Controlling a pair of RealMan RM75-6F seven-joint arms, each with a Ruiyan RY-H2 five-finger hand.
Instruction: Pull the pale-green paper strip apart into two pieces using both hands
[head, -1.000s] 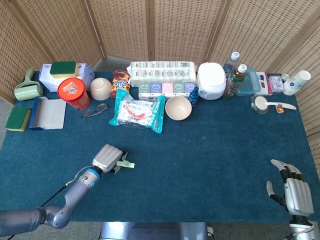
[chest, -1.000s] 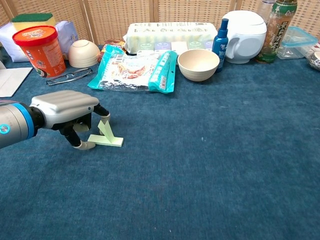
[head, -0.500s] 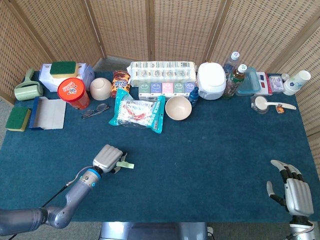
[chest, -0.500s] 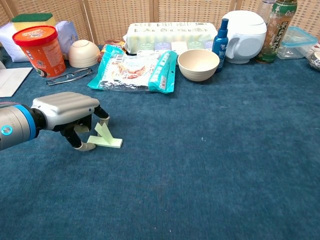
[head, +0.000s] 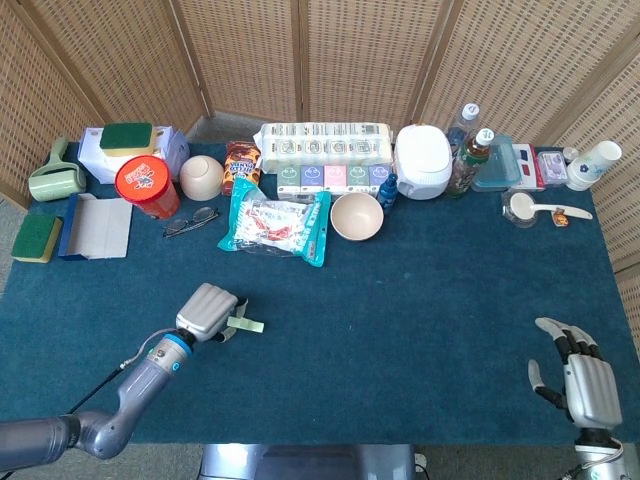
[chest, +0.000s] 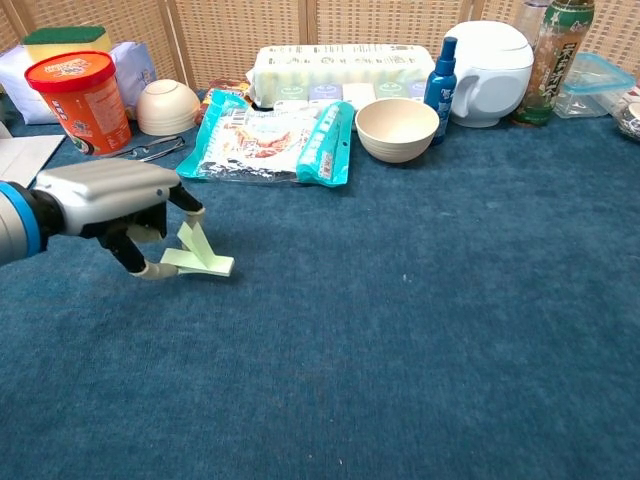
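Observation:
A folded pale-green paper strip (chest: 200, 254) (head: 245, 323) is pinched at one end by my left hand (chest: 105, 200) (head: 208, 312), a little above the blue tablecloth at the front left. One end of the strip points up between the fingertips, the other sticks out flat to the right. My right hand (head: 580, 378) hovers over the front right corner of the table, its fingers apart and holding nothing. The chest view does not show it.
A blue snack bag (chest: 265, 135), a beige bowl (chest: 397, 128), glasses (chest: 140, 150) and a red tub (chest: 80, 98) lie behind the left hand. A white cooker (chest: 490, 58), bottles and boxes line the back edge.
My left hand has lifted the strip slightly and carried it a little left and away from me. The right hand has barely shifted.

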